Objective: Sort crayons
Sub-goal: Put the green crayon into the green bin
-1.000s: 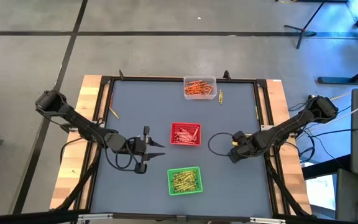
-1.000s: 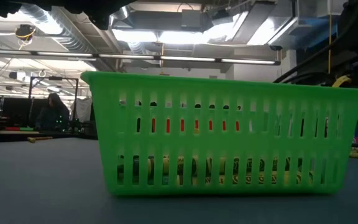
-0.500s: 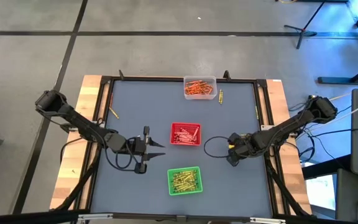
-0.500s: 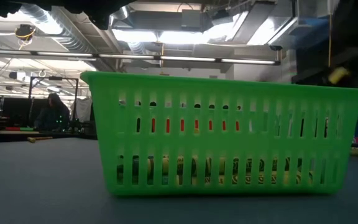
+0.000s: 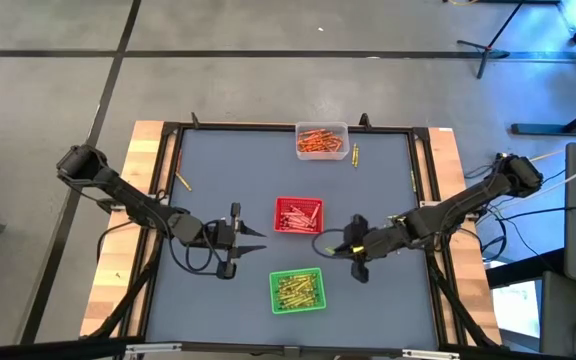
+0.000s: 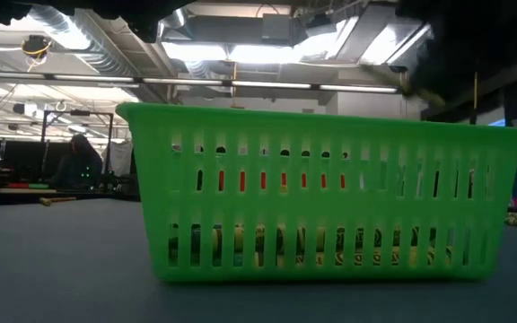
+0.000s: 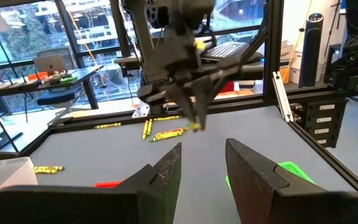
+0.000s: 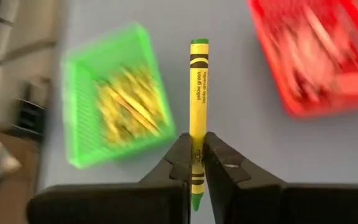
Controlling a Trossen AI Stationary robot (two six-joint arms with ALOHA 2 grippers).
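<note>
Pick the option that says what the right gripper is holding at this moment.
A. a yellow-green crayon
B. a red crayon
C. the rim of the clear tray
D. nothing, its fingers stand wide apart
A. In the right wrist view the right gripper is shut on a yellow-green crayon, which sticks out past the fingers above the table between the green tray and the red tray.

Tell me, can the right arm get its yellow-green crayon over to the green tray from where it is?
Probably yes. The right gripper pinches the crayon just beside the green tray, with only bare mat between them.
</note>
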